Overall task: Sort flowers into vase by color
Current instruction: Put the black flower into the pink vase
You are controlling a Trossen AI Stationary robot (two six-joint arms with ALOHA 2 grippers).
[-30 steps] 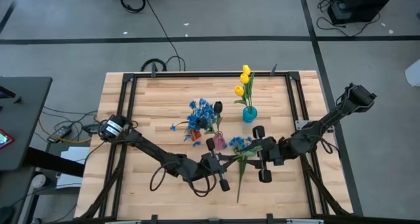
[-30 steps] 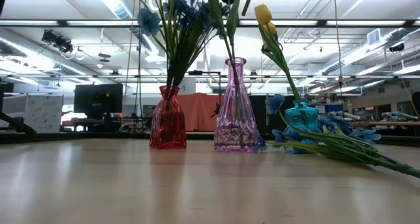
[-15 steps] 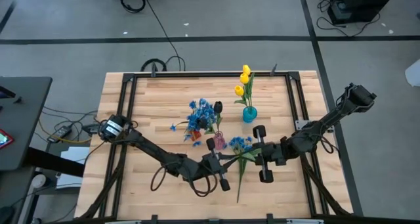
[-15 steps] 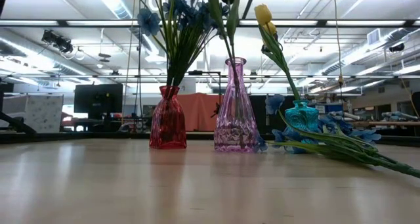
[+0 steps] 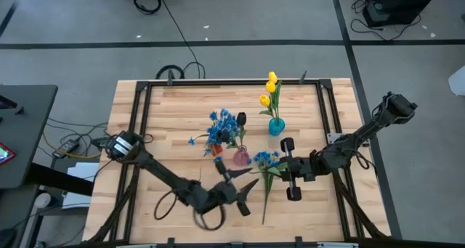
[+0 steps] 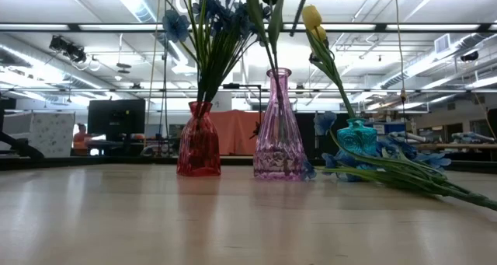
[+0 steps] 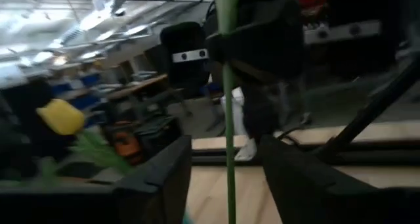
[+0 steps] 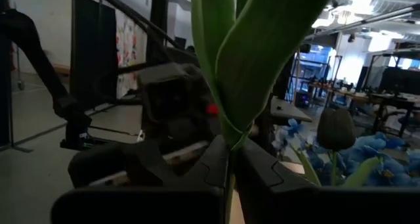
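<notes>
Our left gripper (image 5: 243, 197) has spread and backed off, leaving the stem (image 5: 265, 186) pinched in our right gripper (image 5: 280, 168).

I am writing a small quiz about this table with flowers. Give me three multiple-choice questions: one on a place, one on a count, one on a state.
1. Which vase holds the yellow tulips?
A. red
B. pink
C. teal

2. How many vases stand on the table?
A. two
B. three
C. four

3. What is the right gripper doing?
A. open, holding nothing
B. shut on a green stem
C. out of view

Answers:
1. C: the yellow tulips rise from the teal vase.
2. B: a red vase, a pink vase and the teal one stand on the table.
3. B: the right gripper pinches the green stem.

The left gripper is opening and moving away from that stem.
</notes>
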